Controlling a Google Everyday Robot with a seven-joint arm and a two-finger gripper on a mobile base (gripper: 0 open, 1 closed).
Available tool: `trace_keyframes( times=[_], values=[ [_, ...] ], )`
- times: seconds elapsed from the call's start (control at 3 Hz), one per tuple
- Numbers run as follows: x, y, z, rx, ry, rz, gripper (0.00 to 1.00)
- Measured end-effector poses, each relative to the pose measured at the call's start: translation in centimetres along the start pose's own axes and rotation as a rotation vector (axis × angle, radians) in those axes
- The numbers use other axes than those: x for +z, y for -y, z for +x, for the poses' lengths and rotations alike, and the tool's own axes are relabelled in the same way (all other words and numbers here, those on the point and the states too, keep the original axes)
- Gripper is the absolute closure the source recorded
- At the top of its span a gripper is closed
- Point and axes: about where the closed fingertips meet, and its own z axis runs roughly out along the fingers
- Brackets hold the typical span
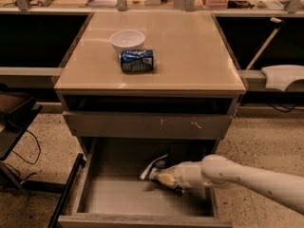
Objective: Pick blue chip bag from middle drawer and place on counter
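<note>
Fingers (167, 180) of the gripper (161, 177) looked pinched on the right end of the blue chip bag (151, 167), which sat toward the back of the middle drawer (118, 198), one corner tipped up. The arm reached in low from the right, likely to pass under the drawer front (147, 125) above. On the counter (190, 46) sat a soda can (137, 61) and a bowl (127, 39).

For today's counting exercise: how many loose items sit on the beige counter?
2: a white bowl left of centre, and a blue soda can on its side just before it. The gripper is down in the open middle drawer, by the blue chip bag.
</note>
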Motion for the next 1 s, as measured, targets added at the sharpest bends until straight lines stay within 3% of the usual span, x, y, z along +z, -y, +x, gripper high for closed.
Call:
trace_keyframes(
  times=[0.33, 0.67, 1.0],
  values=[
    [-8.54, 9.26, -3.12, 0.059, 0.048, 0.043, 1.0],
    [-8.5, 9.23, -3.15, 0.059, 0.048, 0.042, 1.0],
    [-9.07, 9.24, -3.67, 0.104, 0.034, 0.015, 1.0]
  ],
)
